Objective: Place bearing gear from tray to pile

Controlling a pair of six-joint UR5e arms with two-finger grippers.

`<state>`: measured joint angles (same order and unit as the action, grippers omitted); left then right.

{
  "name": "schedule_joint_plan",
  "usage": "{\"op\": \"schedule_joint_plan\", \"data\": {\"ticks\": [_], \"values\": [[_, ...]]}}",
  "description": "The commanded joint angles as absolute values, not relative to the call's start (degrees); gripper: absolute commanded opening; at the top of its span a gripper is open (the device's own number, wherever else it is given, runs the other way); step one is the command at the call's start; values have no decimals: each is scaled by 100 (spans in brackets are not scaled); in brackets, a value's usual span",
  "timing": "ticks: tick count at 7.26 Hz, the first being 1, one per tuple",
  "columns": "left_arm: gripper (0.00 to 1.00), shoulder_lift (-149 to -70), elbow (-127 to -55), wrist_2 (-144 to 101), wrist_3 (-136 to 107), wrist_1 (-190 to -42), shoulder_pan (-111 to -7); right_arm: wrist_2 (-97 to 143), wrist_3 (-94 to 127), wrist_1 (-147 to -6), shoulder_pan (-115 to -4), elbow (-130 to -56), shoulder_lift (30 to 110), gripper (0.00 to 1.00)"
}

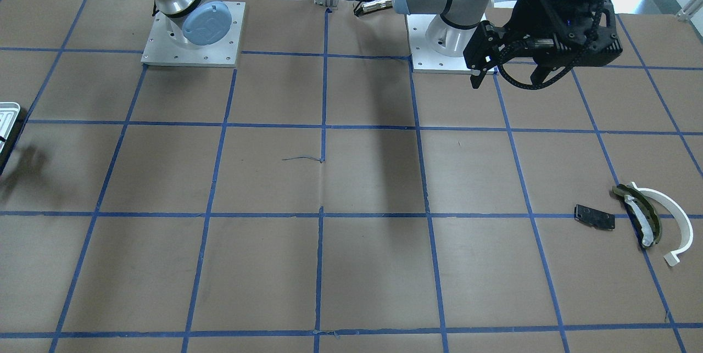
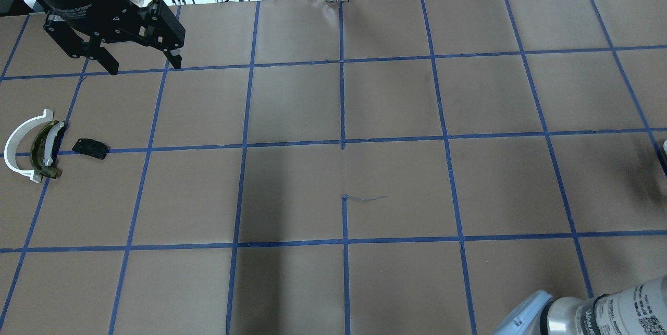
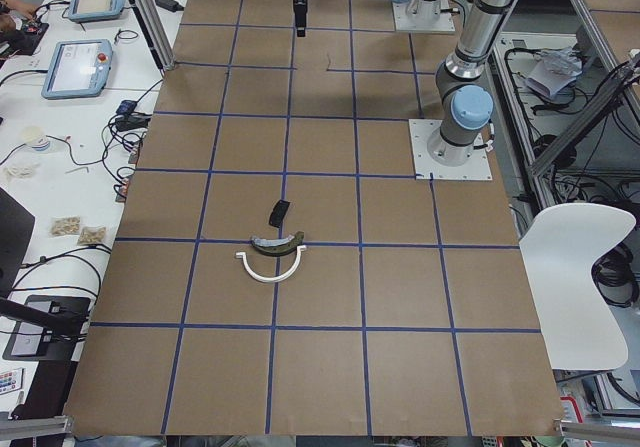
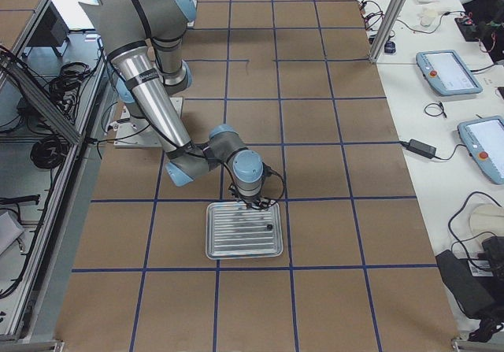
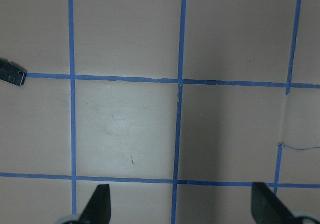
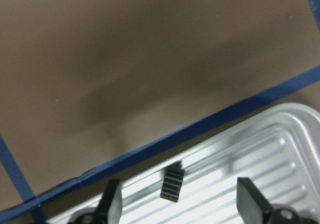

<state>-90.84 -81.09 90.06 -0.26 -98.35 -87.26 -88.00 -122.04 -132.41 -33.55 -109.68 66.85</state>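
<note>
The silver ridged tray (image 4: 236, 240) lies near the robot's right end of the table; its corner shows in the front view (image 1: 6, 114). A tiny black round bearing gear piece (image 4: 269, 227) lies in it. A small black ribbed piece (image 6: 172, 182) sits by the tray's rim (image 6: 280, 149), between the fingers of my open, empty right gripper (image 6: 180, 204). My left gripper (image 2: 140, 64) is open, empty and held high. The pile has a black plate (image 2: 90, 148), an olive padded strip (image 2: 44, 150) and a white arc (image 2: 15, 147).
Brown paper with a blue tape grid covers the table (image 2: 344, 168). The two arm bases (image 1: 192, 34) (image 1: 445, 40) stand on the robot's side. Cables and tablets lie beyond the far edge (image 3: 75, 67). A white chair (image 3: 580, 277) stands beside the table.
</note>
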Motion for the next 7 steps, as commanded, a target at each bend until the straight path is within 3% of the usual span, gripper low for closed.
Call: {"op": "schedule_joint_plan", "data": {"ticks": [1,3,4,7], "values": [[100,-9088,-8112,9009,-26,-9835,-8728,-8798,-12191,-13254,-3349,-10960,6653,58],[100,-9088,-8121,9009,-26,-9826,-8728,-8807,-12155,-13333,-3349,-10969,6653,15],[100,-9088,-8121,9009,-26,-9826,-8728,-8833,-12094,-13324,-3349,-10925,6679,4],[100,-9079,-8121,9009,-26,-9826,-8728,-8903,-11963,-13298,-3349,-10908,6715,0]]}}
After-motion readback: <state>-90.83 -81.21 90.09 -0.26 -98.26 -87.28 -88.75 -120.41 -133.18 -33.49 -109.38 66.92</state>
